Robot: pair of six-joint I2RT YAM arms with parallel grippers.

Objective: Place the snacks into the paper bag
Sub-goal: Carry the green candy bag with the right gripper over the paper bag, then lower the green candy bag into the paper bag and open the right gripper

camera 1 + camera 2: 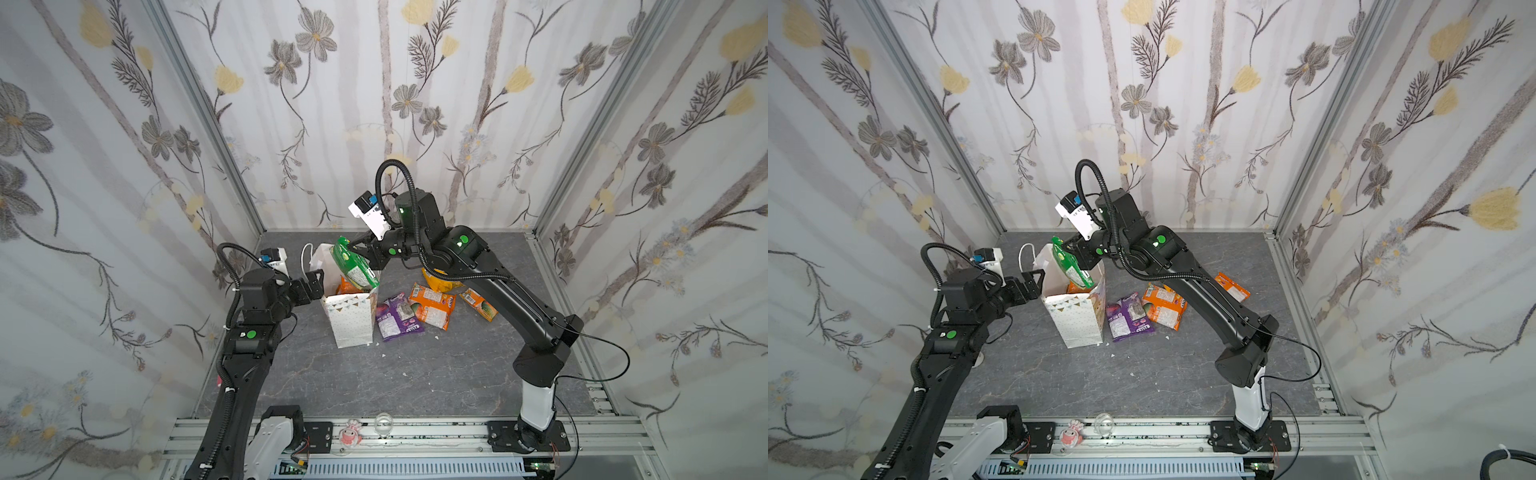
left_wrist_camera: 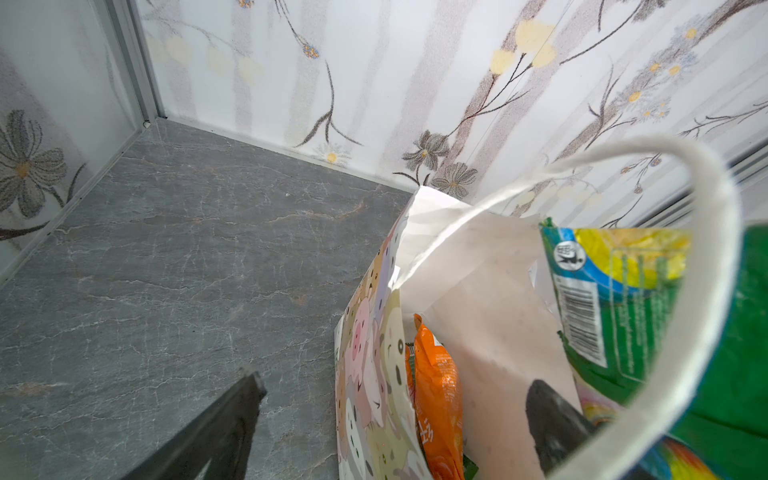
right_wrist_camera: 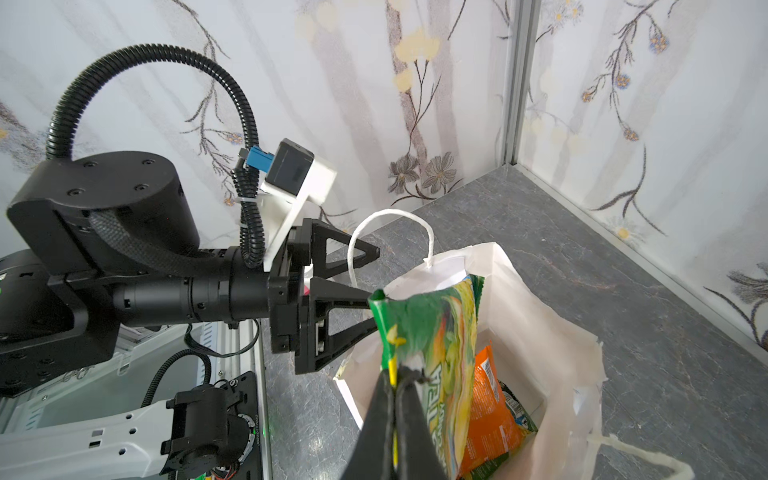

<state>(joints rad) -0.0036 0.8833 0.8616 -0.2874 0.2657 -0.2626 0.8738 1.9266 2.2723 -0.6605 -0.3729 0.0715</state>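
The left gripper (image 2: 395, 382) stands open astride the wall of the paper bag (image 2: 478, 291). An orange packet (image 2: 438, 382) stands inside the bag; a green packet (image 2: 615, 299) with a barcode is at its mouth.

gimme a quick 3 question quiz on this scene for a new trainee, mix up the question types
1. True or false: the right claw is shut on the green packet.
2. Relative to the paper bag, the purple packet is: A inside it, B on the table beside it, C lying on top of it.
3. Fill in: the left claw is ____ (open or shut).

Key: 1 true; 2 B; 3 open.
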